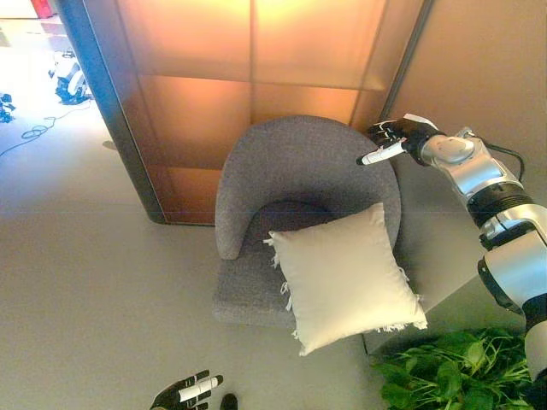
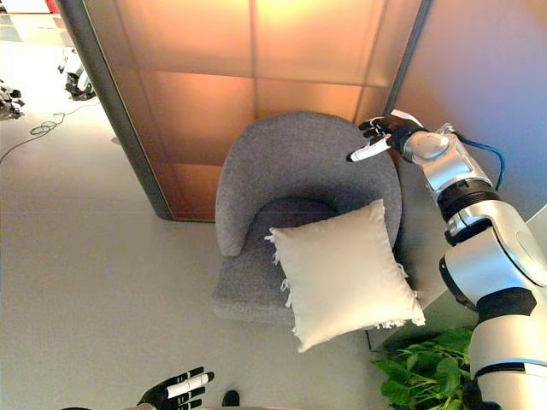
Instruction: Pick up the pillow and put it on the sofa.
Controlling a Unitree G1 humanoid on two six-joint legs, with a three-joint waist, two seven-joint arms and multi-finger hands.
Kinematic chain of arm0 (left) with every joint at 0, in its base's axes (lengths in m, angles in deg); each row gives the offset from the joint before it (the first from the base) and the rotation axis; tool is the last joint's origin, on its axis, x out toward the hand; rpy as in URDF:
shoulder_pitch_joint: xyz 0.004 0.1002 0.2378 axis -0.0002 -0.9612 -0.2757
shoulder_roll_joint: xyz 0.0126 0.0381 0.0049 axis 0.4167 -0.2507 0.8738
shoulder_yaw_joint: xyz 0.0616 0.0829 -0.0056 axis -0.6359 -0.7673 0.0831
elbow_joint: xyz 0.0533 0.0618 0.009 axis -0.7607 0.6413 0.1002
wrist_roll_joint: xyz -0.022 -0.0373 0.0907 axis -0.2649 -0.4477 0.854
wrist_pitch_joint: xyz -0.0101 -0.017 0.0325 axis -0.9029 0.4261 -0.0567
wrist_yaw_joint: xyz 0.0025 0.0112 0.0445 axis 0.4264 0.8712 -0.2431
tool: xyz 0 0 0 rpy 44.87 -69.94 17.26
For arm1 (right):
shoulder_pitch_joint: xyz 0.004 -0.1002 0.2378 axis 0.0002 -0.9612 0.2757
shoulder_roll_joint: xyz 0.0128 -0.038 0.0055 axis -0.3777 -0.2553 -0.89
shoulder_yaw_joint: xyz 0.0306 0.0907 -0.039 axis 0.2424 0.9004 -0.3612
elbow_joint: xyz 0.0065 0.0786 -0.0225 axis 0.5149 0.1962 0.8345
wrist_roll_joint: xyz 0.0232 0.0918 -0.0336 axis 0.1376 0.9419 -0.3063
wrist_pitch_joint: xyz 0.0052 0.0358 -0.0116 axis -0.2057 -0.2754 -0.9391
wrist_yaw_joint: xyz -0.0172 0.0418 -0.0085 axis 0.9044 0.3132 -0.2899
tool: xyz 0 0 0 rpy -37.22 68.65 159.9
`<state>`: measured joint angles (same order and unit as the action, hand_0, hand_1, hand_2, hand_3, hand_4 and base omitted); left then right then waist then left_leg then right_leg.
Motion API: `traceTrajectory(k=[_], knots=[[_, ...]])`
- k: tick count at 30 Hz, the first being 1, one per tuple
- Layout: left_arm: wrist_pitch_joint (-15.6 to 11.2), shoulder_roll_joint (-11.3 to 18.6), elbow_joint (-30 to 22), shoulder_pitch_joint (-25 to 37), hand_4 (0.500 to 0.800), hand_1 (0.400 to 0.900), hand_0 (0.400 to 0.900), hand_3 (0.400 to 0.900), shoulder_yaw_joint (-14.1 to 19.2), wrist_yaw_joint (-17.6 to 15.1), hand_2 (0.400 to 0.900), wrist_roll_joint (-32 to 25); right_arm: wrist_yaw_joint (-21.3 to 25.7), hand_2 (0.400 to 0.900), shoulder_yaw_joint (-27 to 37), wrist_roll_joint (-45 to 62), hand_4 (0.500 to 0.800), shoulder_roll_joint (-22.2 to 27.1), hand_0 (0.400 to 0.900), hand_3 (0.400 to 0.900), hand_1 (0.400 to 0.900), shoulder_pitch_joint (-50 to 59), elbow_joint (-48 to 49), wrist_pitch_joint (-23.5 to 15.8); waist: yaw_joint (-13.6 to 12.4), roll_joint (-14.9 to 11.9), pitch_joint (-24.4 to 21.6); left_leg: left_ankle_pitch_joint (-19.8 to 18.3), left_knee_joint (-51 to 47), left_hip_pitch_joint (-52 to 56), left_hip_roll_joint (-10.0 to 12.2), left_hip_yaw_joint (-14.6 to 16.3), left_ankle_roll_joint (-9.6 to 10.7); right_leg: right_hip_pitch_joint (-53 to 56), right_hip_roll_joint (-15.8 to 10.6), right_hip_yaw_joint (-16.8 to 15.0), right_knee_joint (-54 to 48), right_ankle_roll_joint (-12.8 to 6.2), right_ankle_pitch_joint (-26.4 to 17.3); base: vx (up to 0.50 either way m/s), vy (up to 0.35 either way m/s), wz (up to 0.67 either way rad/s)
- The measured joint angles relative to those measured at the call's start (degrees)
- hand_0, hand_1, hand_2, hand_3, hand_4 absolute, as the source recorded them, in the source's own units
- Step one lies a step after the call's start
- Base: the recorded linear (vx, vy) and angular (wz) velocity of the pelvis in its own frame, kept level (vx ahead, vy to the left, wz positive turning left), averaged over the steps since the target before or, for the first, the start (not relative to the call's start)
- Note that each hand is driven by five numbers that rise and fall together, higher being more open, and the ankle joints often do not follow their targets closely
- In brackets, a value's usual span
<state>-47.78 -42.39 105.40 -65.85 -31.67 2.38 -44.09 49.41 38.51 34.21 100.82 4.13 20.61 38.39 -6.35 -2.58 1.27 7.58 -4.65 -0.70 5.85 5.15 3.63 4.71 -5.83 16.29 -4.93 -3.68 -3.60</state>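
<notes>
A cream square pillow with fringed edges lies on the seat of a grey round-backed armchair, leaning against the right armrest and jutting over the front edge. My right hand is raised above the chair's right backrest edge, fingers straight, holding nothing, well clear of the pillow. My left hand hangs low at the bottom edge of the view, fingers relaxed and empty, in front of the chair.
An orange-lit panelled wall with a dark post stands behind the chair. A green leafy plant sits at the bottom right, close to the chair. Grey floor spreads to the left.
</notes>
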Motion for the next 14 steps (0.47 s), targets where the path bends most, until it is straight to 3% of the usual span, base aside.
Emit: traceTrajectory(k=[14], knots=[[0.2, 0.0, 0.0, 0.5, 0.8, 0.9, 0.9, 0.9, -0.6, 0.0, 0.9, 0.0, -0.1, 0.9, 0.0, -2.2, 0.8, 0.6, 0.9, 0.9, 0.9, 0.0, -0.8, -2.2, 1.6, 0.6, -0.1, 0.0, 0.0, 0.2, 0.0, 0.1, 0.0, 0.0, 0.0, -0.3, 0.0, 0.01, 0.0, -0.02, 0.003, -0.01]])
